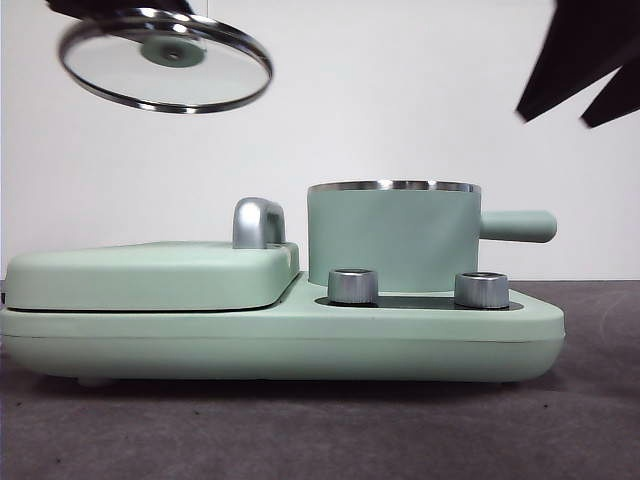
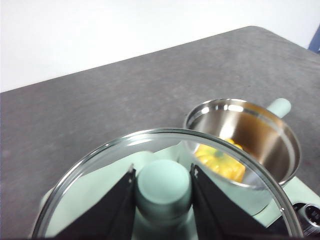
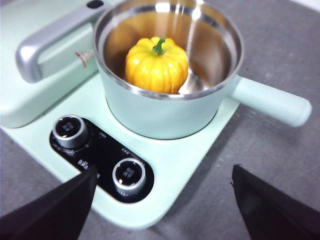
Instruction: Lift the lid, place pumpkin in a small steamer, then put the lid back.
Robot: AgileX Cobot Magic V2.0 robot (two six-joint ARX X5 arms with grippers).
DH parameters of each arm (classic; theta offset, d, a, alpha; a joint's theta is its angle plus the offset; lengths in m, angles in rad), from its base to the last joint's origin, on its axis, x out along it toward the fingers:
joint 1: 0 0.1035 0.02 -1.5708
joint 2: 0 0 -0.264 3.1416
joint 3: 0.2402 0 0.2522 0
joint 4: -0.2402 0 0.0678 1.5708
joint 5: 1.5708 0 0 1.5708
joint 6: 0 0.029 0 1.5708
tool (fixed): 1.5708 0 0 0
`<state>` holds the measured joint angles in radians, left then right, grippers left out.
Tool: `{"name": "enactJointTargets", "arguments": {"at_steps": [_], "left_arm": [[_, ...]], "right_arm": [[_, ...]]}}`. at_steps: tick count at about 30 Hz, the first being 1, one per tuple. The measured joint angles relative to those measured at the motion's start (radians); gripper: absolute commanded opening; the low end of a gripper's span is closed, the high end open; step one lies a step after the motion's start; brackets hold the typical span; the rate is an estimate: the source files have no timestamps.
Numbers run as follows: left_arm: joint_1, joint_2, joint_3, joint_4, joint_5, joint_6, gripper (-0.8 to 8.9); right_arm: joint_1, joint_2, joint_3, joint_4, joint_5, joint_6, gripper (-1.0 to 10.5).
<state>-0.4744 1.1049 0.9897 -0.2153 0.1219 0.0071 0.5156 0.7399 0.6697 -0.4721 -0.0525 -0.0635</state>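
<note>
Two tools are hanging above the dark grey counter (image 1: 320,440): the left tool (image 2: 164,187) is clamping its jaws on the mint-green knob of the round clear glass lid with the steel rim (image 1: 166,59), holding it tilted, high and off to the side of the mint-green cylindrical small steamer with the straight side handle (image 1: 395,238). The right tool (image 3: 162,202) is hovering with its jaws spread wide and gripping nothing — just above the wide mint-green appliance base (image 1: 300,335) and its two steel dials. Sitting upright inside the uncovered steamer is the glossy yellow-orange ribbed pumpkin with the green stem (image 3: 157,66).
</note>
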Motion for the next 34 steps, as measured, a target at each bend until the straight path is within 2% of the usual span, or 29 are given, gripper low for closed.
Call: {"name": "enactJointTargets", "arguments": {"at_steps": [9, 20, 34], "left_arm": [[-0.093, 0.151, 0.000, 0.203, 0.008, 0.001, 0.07], [-0.169, 0.372, 0.000, 0.560, 0.008, 0.056, 0.07], [-0.200, 0.550, 0.125, 0.567, 0.034, 0.079, 0.07]], "right_arm": [[0.000, -0.196, -0.021, -0.171, 0.002, 0.025, 4.1], [0.000, -0.217, -0.021, -0.292, 0.002, 0.063, 4.1], [0.000, -0.217, -0.022, -0.328, 0.001, 0.072, 4.1]]}}
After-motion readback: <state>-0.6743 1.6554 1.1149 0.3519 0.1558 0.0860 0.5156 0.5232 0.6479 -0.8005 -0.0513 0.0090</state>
